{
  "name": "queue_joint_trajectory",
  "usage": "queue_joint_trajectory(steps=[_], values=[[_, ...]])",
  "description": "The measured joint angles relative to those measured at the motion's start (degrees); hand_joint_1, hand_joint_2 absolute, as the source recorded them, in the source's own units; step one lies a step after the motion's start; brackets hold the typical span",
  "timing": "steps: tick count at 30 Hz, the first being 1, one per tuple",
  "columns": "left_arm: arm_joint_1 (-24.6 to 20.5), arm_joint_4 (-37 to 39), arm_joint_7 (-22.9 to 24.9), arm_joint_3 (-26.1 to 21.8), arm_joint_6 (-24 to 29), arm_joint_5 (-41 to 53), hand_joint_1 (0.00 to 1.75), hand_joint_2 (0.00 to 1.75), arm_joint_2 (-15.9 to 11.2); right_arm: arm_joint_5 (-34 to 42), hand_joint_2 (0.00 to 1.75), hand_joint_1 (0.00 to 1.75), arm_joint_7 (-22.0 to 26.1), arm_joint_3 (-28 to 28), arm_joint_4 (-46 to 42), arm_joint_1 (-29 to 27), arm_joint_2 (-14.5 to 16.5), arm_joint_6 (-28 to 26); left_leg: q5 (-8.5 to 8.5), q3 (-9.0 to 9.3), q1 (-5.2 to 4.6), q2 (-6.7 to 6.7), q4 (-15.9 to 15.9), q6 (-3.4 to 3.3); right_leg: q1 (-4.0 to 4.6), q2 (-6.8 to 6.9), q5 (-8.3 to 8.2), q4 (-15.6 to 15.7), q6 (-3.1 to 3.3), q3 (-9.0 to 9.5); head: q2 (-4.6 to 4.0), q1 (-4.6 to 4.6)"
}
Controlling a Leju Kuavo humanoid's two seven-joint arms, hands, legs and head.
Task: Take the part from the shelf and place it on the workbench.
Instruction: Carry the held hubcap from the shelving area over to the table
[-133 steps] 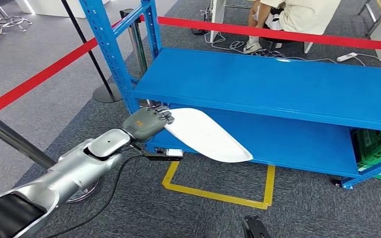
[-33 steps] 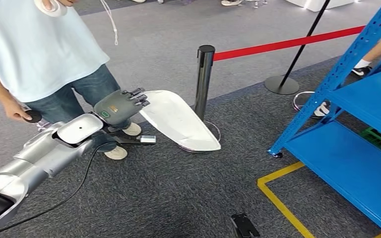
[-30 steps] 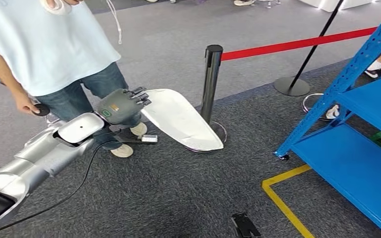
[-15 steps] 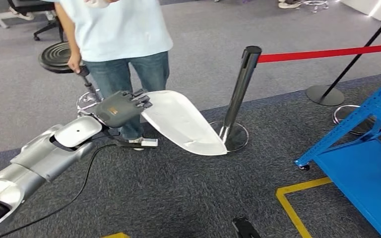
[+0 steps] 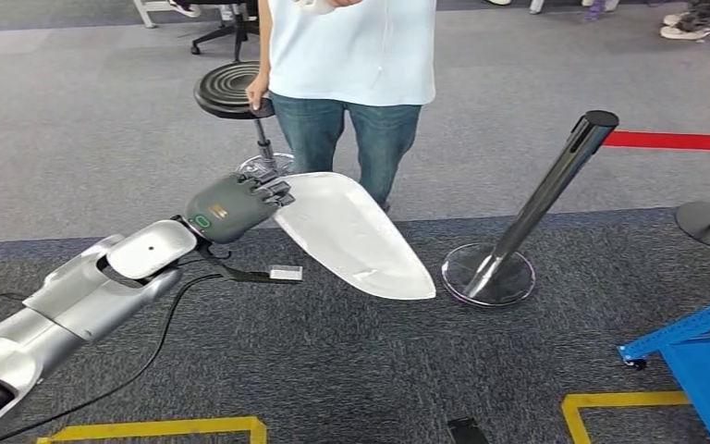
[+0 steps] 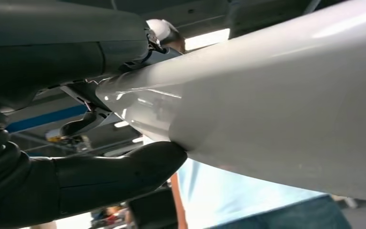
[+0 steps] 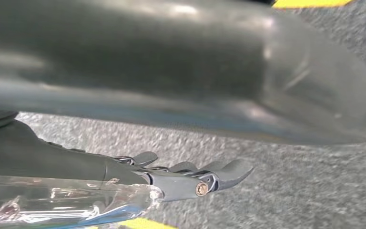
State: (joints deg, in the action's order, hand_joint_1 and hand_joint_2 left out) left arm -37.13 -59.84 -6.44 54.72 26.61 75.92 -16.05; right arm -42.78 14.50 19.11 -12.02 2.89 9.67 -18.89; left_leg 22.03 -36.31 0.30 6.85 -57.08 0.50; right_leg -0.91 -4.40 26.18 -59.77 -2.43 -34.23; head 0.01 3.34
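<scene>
- Left hand (image 5: 231, 207): it was extended forward over the grey carpet (image 5: 333, 370), its fingers closed around the near end of the white part (image 5: 356, 236); in the left wrist view the thick thumb (image 6: 124, 167) pressed against the part's (image 6: 276, 105) underside.
- White part: a long, smooth, tapering shell, it was held in the air, sloping away from the hand and down toward the robot's right, with its pointed tip near the base of the stanchion (image 5: 527, 222) but apart from it.
- Right hand (image 7: 186, 179): it hung above the carpet (image 7: 314, 181) with its dark fingers extended together and nothing between them; whether they were spread or closed could not be told.
- Surroundings: a person (image 5: 356, 65) in a light shirt and jeans stood just beyond the part, one hand holding a small black object in front of a black round stool (image 5: 226, 90). A red barrier tape (image 5: 675, 141) ran from the tilted stanchion's top. A corner of the blue shelf (image 5: 703, 356) stood at the robot's right, beside yellow floor marking (image 5: 610, 402).
</scene>
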Motion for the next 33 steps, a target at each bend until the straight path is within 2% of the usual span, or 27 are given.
queue_joint_trajectory(steps=[2,3,4,5,6,7,8,9,10,11,12,13,15,16,17,18,20,21,22,23,24,25,26,27,29,31,33], values=[[2.21,-1.29,1.04,-0.01,0.23,0.28,1.69,1.75,-1.16,0.13,0.00,0.00,-0.55,0.27,0.20,-1.01,-0.11,-0.69,-0.24,-0.15,0.18,0.95,0.30,0.62,0.15,0.78,0.00,0.26,0.55,0.32,0.00,0.01],[3.37,-1.73,1.48,0.00,0.40,0.54,1.69,1.75,-1.59,0.20,0.00,0.00,-0.99,0.41,0.25,-1.38,-0.20,-0.86,-0.03,-0.28,0.18,0.52,0.18,0.88,0.16,1.32,-0.09,0.41,0.94,0.43,0.01,0.03],[4.35,-2.07,1.81,0.01,0.57,0.85,1.69,1.75,-1.86,0.25,0.00,0.00,-1.44,0.53,0.29,-1.66,-0.26,-0.98,0.73,-0.78,0.09,-0.70,-0.77,1.11,0.15,1.91,-0.17,0.58,1.35,0.54,0.00,0.21],[5.09,-2.34,2.07,0.02,0.71,1.19,1.69,1.75,-1.97,0.32,0.00,0.00,-1.86,0.64,0.31,-1.89,-0.31,-1.10,2.13,-1.87,-0.01,-2.38,-2.98,1.31,0.13,2.57,-0.24,0.75,1.71,0.63,0.00,0.40],[5.62,-2.49,2.21,0.03,0.79,1.54,1.69,1.75,-1.96,0.39,0.00,0.00,-2.18,0.74,0.32,-2.09,-0.37,-1.23,3.95,-3.47,-0.10,-4.26,-6.31,1.45,0.25,3.24,-0.21,0.81,1.96,0.68,0.00,0.60],[6.03,-2.57,2.29,0.07,0.81,1.87,1.69,1.75,-1.89,0.49,0.00,0.00,-2.45,0.86,0.33,-2.29,-0.44,-1.35,5.83,-5.50,-0.08,-5.41,-10.46,1.56,0.36,4.03,-0.14,0.82,2.14,0.70,0.00,0.78],[6.38,-2.59,2.30,0.15,0.77,2.16,1.69,1.75,-1.75,0.58,0.00,0.00,-2.63,1.01,0.34,-2.47,-0.52,-1.42,7.13,-7.29,-0.03,-5.93,-14.05,1.64,0.43,4.86,-0.06,0.82,2.22,0.72,0.00,0.79],[6.71,-2.59,2.23,0.25,0.69,2.42,1.69,1.75,-1.58,0.64,0.00,0.00,-2.70,1.18,0.34,-2.58,-0.61,-1.46,7.42,-8.31,0.03,-6.13,-16.01,1.69,0.47,5.68,0.03,0.82,2.26,0.74,0.00,0.79],[6.93,-2.59,2.12,0.34,0.58,2.60,1.69,1.75,-1.37,0.68,0.00,0.00,-2.68,1.38,0.34,-2.62,-0.69,-1.46,6.69,-8.28,0.08,-6.26,-15.91,1.71,0.48,6.50,0.13,0.82,2.26,0.79,0.00,0.80],[7.00,-2.59,1.96,0.39,0.49,2.78,1.69,1.75,-1.11,0.70,0.00,0.00,-2.54,1.56,0.34,-2.59,-0.74,-1.41,5.02,-6.95,0.12,-6.64,-13.42,1.70,0.47,7.26,0.25,0.81,2.15,0.90,0.00,0.80],[6.91,-2.59,1.74,0.42,0.40,2.93,1.69,1.75,-0.81,0.70,0.00,0.00,-2.25,1.68,0.34,-2.52,-0.78,-1.34,3.04,-4.88,0.12,-7.63,-9.68,1.67,0.49,7.94,0.41,0.81,1.97,1.09,0.00,0.81],[6.63,-2.59,1.49,0.43,0.33,3.07,1.69,1.75,-0.39,0.67,0.00,0.00,-1.78,1.76,0.34,-2.44,-0.85,-1.24,1.61,-2.69,-0.10,-9.35,-5.72,1.68,0.69,8.59,0.67,0.71,1.67,1.28,0.00,0.91],[5.85,-2.58,1.02,0.50,0.11,3.29,1.69,1.75,0.56,0.48,0.00,0.00,-0.56,1.80,0.34,-2.27,-1.03,-1.08,0.55,-0.19,-0.43,-11.60,-1.10,1.19,1.21,9.88,1.16,0.69,1.09,1.69,-0.01,0.91],[5.46,-2.57,0.83,0.56,-0.08,3.34,1.69,1.75,0.97,0.35,0.00,0.00,0.00,1.81,0.34,-2.16,-1.15,-1.04,0.74,0.03,-0.61,-11.69,-0.48,0.87,1.42,10.62,1.37,0.75,0.85,1.90,0.00,0.86],[5.16,-2.56,0.68,0.62,-0.26,3.39,1.69,1.75,1.22,0.23,0.00,0.00,0.45,1.81,0.34,-2.01,-1.25,-1.01,0.75,-0.05,-0.55,-10.82,-0.49,0.42,1.44,11.35,1.52,0.90,0.66,2.17,0.01,0.73],[4.88,-2.54,0.56,0.67,-0.41,3.41,1.69,1.75,1.43,0.16,0.00,0.00,0.74,1.82,0.33,-1.83,-1.34,-0.96,0.72,-0.02,-0.48,-10.08,-0.41,0.13,1.33,11.22,1.82,0.78,0.36,2.29,0.00,0.63],[4.14,-2.49,0.43,0.73,-0.58,3.44,1.69,1.75,1.78,0.10,0.00,0.00,1.08,1.83,0.33,-1.56,-1.48,-0.86,0.65,0.11,-0.24,-8.59,-0.31,-0.58,0.98,8.58,3.63,-1.98,-0.16,1.18,0.01,0.42],[3.74,-2.47,0.41,0.78,-0.63,3.44,1.69,1.75,2.04,0.10,0.00,0.00,1.15,1.83,0.33,-1.52,-1.52,-0.83,0.62,0.14,-0.13,-7.82,-0.28,-0.88,0.84,6.66,5.25,-5.25,-0.33,-0.41,0.01,0.26],[3.41,-2.46,0.41,0.85,-0.67,3.44,1.69,1.75,2.25,0.13,0.00,0.00,1.21,1.84,0.34,-1.59,-1.58,-0.82,0.63,0.14,-0.12,-7.00,-0.28,-1.10,0.79,5.37,7.02,-9.31,-0.35,-2.44,0.01,0.08],[3.20,-2.46,0.39,0.97,-0.67,3.44,1.69,1.75,2.46,0.18,0.00,0.00,1.25,1.87,0.35,-1.68,-1.65,-0.81,0.63,0.13,-0.14,-6.13,-0.28,-1.24,0.79,4.78,8.36,-13.15,-0.34,-4.51,0.01,-0.08],[3.11,-2.45,0.36,1.11,-0.67,3.44,1.69,1.75,2.60,0.22,0.00,0.00,1.28,1.95,0.36,-1.74,-1.73,-0.81,0.63,0.14,-0.15,-5.19,-0.29,-1.26,0.80,4.52,8.80,-15.58,-0.30,-6.05,0.01,-0.18],[3.06,-2.45,0.33,1.25,-0.67,3.44,1.69,1.75,2.67,0.27,0.00,0.00,1.32,2.03,0.36,-1.75,-1.80,-0.80,0.62,0.18,-0.16,-4.28,-0.30,-1.24,0.79,4.40,8.07,-15.84,-0.23,-6.61,0.01,-0.26],[2.96,-2.44,0.30,1.34,-0.67,3.44,1.69,1.75,2.70,0.28,0.00,0.00,1.33,2.11,0.36,-1.67,-1.86,-0.80,0.60,0.24,-0.12,-3.37,-0.31,-1.21,0.72,4.20,6.26,-13.81,-0.15,-6.05,0.01,-0.29],[2.78,-2.43,0.30,1.39,-0.67,3.44,1.69,1.75,2.73,0.26,0.00,0.00,1.31,2.16,0.35,-1.53,-1.89,-0.76,0.59,0.31,-0.04,-2.49,-0.34,-1.12,0.58,3.61,3.87,-10.04,-0.13,-4.58,0.01,-0.31],[2.19,-2.43,0.29,1.44,-0.73,3.47,1.69,1.75,2.80,0.17,0.00,0.00,1.23,2.18,0.38,-1.19,-1.92,-0.54,0.53,0.19,0.01,-0.88,-0.56,-0.65,0.13,1.16,0.73,-2.77,-0.24,-1.35,0.01,-0.34],[1.70,-2.40,0.28,1.55,-0.82,3.50,1.69,1.75,2.78,0.15,0.00,0.00,1.17,2.20,0.40,-0.87,-1.95,-0.28,0.20,-0.22,0.18,0.39,-0.55,0.15,0.05,-0.10,0.26,-0.22,-0.18,-0.03,0.00,-0.37],[1.57,-2.23,0.27,1.67,-0.96,3.48,1.69,1.75,2.56,0.25,0.00,0.00,1.19,2.25,0.41,-0.68,-1.97,-0.14,-0.14,-0.52,0.48,1.06,-0.24,0.92,0.25,1.00,-0.07,0.06,0.46,0.19,0.00,-0.37]])
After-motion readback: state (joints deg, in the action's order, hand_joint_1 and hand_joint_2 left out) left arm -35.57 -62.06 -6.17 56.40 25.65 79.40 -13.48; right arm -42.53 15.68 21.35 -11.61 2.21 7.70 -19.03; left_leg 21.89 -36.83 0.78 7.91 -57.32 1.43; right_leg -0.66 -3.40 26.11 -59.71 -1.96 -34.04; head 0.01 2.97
